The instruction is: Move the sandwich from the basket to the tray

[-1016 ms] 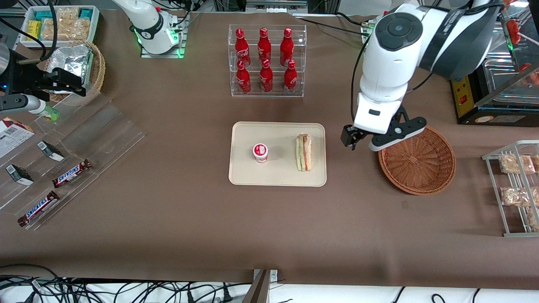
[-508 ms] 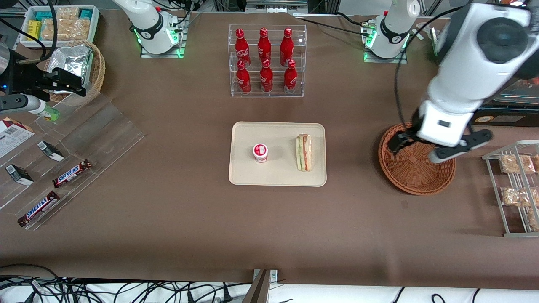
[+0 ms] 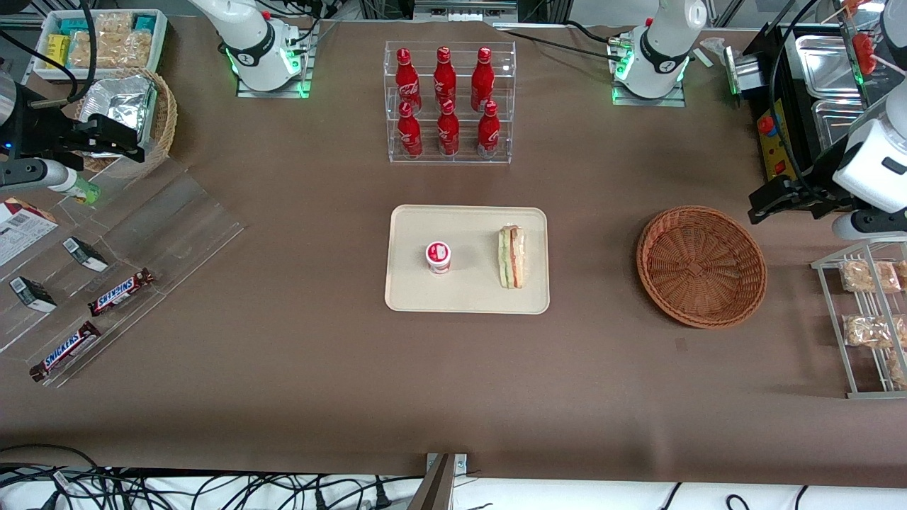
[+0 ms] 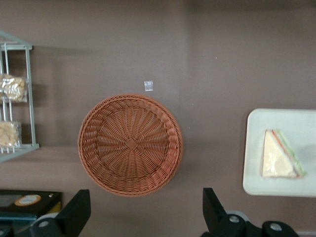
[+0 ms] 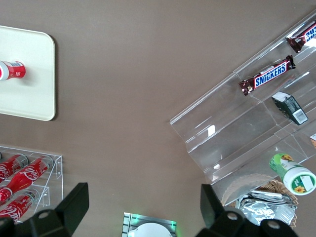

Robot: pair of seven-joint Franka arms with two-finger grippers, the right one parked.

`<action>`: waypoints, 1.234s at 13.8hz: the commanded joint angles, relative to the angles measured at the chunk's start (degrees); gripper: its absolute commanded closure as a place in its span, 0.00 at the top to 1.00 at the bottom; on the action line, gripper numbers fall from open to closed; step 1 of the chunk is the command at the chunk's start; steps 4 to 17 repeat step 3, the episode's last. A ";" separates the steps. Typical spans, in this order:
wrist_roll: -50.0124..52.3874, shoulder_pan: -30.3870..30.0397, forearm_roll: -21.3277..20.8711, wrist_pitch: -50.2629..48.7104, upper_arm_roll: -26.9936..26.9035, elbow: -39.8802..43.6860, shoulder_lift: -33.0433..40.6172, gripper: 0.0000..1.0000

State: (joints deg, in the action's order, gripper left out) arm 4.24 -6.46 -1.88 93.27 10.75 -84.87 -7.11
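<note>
Front view: sandwich (image 3: 511, 256) lengthwise toward camera, on tray (image 3: 411, 294).

The working left arm reaches in from the working arm's end of the table, its white wrist raised high above the surface, and its gripper (image 3: 797, 202) points down with the two dark fingers (image 4: 74, 215) spread wide apart, holding nothing between them.
</note>
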 commanded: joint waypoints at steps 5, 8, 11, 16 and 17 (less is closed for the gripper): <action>-5.73 0.75 1.00 -1.43 -0.82 -0.21 0.69 1.00; -5.73 0.75 1.00 -1.43 -0.82 -0.21 0.69 1.00; -5.73 0.75 1.00 -1.43 -0.82 -0.21 0.69 1.00; -5.73 0.75 1.00 -1.43 -0.82 -0.21 0.69 1.00; -5.73 0.75 1.00 -1.43 -0.82 -0.21 0.69 1.00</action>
